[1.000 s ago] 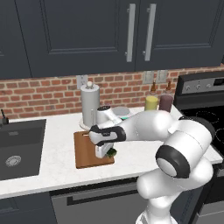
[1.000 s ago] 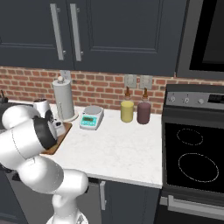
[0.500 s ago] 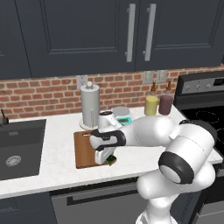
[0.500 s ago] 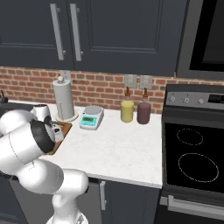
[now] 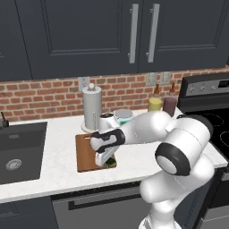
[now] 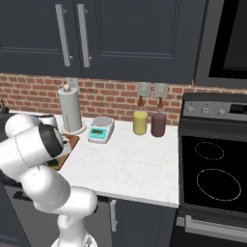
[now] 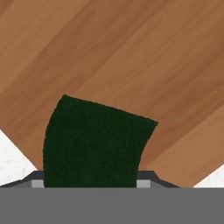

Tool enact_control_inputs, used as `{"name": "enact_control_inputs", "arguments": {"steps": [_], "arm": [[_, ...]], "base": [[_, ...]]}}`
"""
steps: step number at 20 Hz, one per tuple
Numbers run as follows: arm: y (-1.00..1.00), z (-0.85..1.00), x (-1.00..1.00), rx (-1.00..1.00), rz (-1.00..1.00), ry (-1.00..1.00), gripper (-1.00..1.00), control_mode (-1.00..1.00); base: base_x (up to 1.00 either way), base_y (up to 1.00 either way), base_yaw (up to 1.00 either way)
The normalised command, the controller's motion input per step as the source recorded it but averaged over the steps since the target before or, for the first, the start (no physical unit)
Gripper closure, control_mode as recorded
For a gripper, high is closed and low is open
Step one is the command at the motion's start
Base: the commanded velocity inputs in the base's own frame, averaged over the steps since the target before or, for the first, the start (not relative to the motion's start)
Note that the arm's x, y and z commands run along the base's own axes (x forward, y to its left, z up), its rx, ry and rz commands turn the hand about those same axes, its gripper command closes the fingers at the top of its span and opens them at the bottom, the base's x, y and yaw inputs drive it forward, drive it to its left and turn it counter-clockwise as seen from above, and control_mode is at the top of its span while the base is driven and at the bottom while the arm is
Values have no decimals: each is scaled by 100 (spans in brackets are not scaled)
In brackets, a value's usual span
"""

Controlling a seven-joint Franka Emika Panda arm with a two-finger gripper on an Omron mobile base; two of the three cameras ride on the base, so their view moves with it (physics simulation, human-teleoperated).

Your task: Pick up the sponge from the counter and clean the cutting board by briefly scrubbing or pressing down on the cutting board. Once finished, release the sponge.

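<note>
I am reaching my white arm down and to the left over the counter [image 5: 58, 138], and my gripper [image 5: 106, 160] is pointing down at the near right corner of the cutting board [image 5: 85, 154]. My fingers are closing on the sponge [image 5: 109, 163], a small dark green block that I am holding at that corner of the board. In the hand view the sponge [image 7: 94, 142] is sitting between my fingertips at the bottom, its green face covering the lower middle, and the wood grain of the cutting board [image 7: 131, 61] is running diagonally behind it. Slivers of white counter [image 7: 11, 159] are showing past the board's edges at the lower left and lower right there. I cannot tell whether the sponge is pressing on the wood or sitting just above it.

The board is lying flat on the counter, just in front of a paper towel holder [image 5: 91, 107]. To the board's left a dark sink [image 5: 18, 152] is set into the counter. In the right base view, a kitchen scale [image 6: 101, 130] is sitting beside the paper towel holder [image 6: 70, 110], with a yellow bottle [image 6: 140, 120] and a dark red bottle [image 6: 158, 123] further right, near the black stovetop [image 6: 214, 173].
</note>
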Motion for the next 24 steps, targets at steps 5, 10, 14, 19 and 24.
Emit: {"name": "enact_control_inputs", "arguments": {"steps": [5,10,14,19,24], "arm": [[13,-8,18,0,-6,-4,100,-100],[4,-4,21,0,-8,-3,100,-100],[0,-17,42,0,-10,0,100,-100],[0,-31,53,0,-11,0,100,-100],[0,-34,44,0,-10,0,100,-100]], "base": [[0,0,0],[0,0,0],[0,0,0],[0,0,0],[0,0,0]]}}
